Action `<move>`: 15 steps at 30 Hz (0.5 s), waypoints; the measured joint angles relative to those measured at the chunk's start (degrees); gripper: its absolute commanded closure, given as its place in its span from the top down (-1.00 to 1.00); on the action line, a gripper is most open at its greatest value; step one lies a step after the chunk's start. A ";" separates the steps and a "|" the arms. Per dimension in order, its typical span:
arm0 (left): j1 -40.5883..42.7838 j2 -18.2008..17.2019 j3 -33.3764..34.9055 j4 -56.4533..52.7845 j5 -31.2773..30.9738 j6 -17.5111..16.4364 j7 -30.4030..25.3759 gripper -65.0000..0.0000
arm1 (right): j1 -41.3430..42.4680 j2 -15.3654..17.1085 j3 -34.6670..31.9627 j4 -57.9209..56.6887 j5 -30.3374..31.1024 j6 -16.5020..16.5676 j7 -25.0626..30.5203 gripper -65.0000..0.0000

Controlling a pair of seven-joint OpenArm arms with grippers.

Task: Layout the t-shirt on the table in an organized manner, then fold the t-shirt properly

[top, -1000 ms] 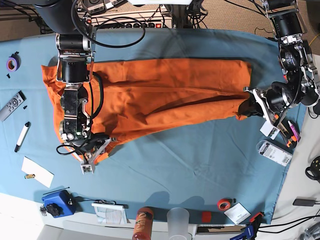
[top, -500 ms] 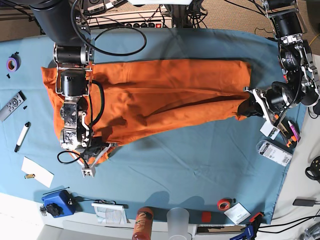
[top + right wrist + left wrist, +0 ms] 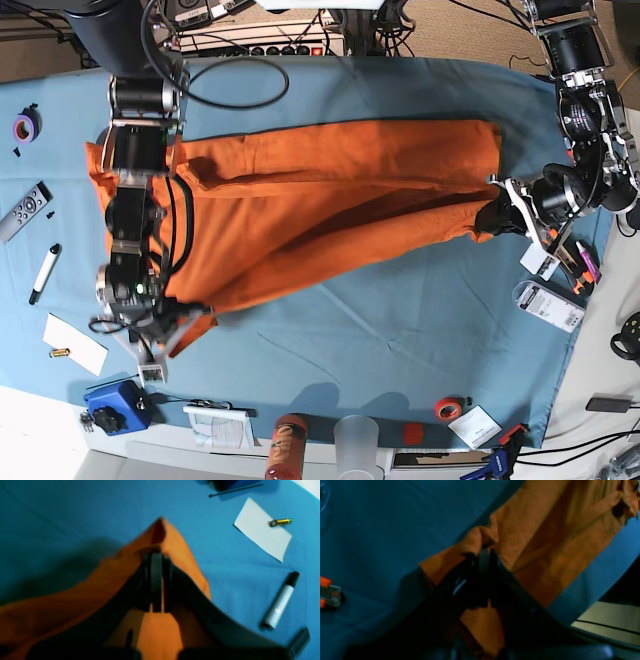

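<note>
Orange t-shirt (image 3: 330, 190), 1, on table (image 3: 400, 320); 2 jaws pinching corners.

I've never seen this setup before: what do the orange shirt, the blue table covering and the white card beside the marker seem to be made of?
The t-shirt: soft matte woven or knit cloth; it creases and bunches. The table covering: smooth matte fabric, faintly wrinkled. The white card: apparently paper or thin card, flat with crisp edges.

One orange t-shirt (image 3: 330, 200), two grippers, left (image 3: 497, 212) and right (image 3: 160, 335), one marker (image 3: 45, 272), one remote (image 3: 24, 211), two tape rolls (image 3: 26, 125).
</note>
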 measured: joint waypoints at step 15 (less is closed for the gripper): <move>0.02 0.00 0.00 0.00 -0.02 0.02 0.57 -1.00 | -23.41 5.97 3.56 24.52 -1.22 -4.31 -1.95 -1.00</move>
